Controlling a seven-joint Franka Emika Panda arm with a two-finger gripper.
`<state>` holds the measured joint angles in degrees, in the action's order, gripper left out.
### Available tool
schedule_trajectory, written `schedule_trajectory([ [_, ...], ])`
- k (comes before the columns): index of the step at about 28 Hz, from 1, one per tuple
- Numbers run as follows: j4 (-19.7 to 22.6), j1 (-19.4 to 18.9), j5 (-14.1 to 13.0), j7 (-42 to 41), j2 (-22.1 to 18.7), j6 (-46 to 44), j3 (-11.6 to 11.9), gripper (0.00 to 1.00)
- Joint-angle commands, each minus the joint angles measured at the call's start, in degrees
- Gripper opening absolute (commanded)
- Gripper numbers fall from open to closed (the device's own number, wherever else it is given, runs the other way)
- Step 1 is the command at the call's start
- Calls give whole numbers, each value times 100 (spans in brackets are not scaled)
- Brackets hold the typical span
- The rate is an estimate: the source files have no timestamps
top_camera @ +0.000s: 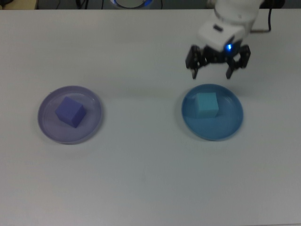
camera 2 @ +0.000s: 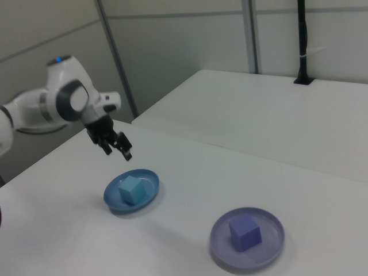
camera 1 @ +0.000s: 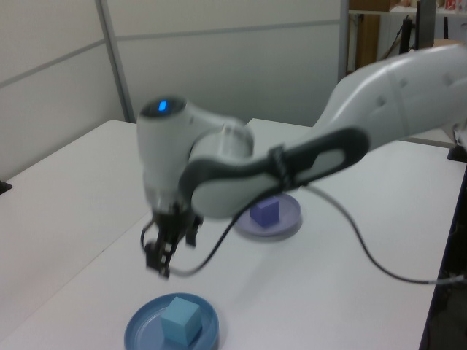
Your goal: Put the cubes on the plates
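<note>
While the light turquoise cube (top_camera: 206,104) is being seen sitting flat on the blue plate (top_camera: 230,126), nothing is being held by the gripper (top_camera: 217,69). Its two dark fingers (top_camera: 193,64) are being kept wide apart, and it is being hung in the air above the table (top_camera: 141,179), just past the blue plate's rim. In the top view the gap between the fingers is being shown plainly. In the left view the gripper (camera 1: 162,255) is being shown side on, raised above the blue plate (camera 1: 142,326), so its height is being made clear there. The purple-blue cube (top_camera: 70,111) is being shown resting on the lilac plate (top_camera: 91,131), well apart from the blue plate. In the right view both plates are being seen together, with the lilac plate (camera 2: 270,248) nearer the camera than the blue plate (camera 2: 150,183).
</note>
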<state>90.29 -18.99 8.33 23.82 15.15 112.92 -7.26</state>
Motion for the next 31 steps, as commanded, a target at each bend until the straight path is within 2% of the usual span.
schedule_trajectory([
  [1, 191, 368, -200, -70, -959, -734, 136, 100],
  [5, 226, 571, -445, -780, -1444, -1429, 435, 100],
  [6, 244, 641, -716, -1305, -1671, -1779, 697, 100],
  [7, 261, 676, -858, -1554, -1778, -1930, 847, 100],
  [9, 331, 747, -1026, -1889, -1919, -2089, 1120, 100],
  [11, 419, 808, -1062, -1995, -1972, -2107, 1340, 100],
  [18, 744, 1186, -983, -2004, -1867, -1836, 1359, 100],
  [25, 946, 1213, -737, -2004, -1832, -1440, 1315, 100],
  [31, 938, 1213, -701, -2004, -1805, -1246, 1306, 100],
])
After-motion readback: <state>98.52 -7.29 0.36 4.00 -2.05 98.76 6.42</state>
